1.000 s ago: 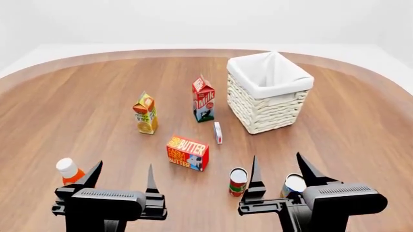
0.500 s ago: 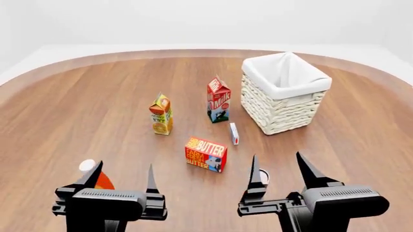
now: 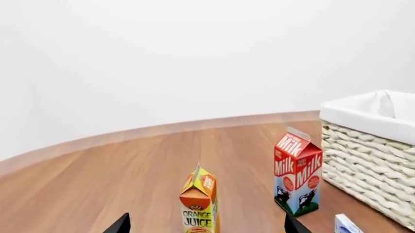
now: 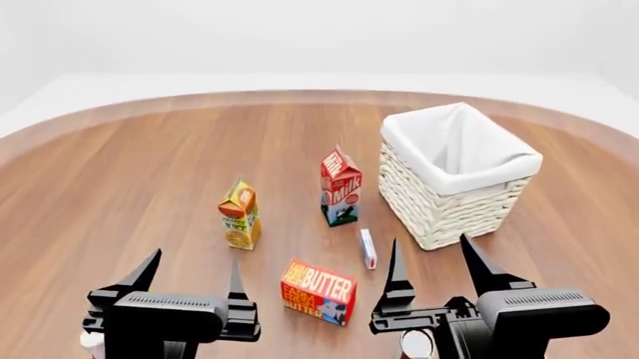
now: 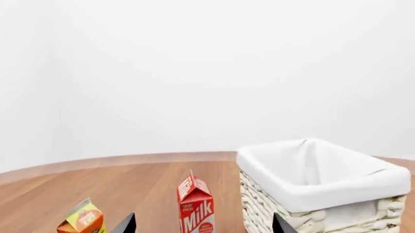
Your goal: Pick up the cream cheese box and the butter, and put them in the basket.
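Head view shows both arms low at the near edge of the wooden table (image 4: 120,187), neither holding anything: the left gripper (image 4: 190,277) has its jaws spread wide with only bare wood between them, and the right gripper (image 4: 432,263) is likewise spread and empty. The butter (image 4: 319,290) lies on the table between the two, just beyond their tips, its long axis running crosswise and slightly skewed, with the lettered face turned toward the robot. The cream cheese box (image 4: 367,247) stands on its thin edge a little farther on, its long axis pointing away from the robot, just beside the near left corner of the basket (image 4: 450,209) but apart from it. By my reading the right gripper is the nearer claw to both: the cream cheese box sits just off its inner finger, and the basket lies straight ahead of that arm. The left gripper faces mainly the orange juice carton (image 4: 239,215), with the milk carton (image 4: 340,187) farther on; the left wrist view catches only a corner of the cream cheese box at its edge. A grasp across the thin width of the cream cheese box would suit its orientation.
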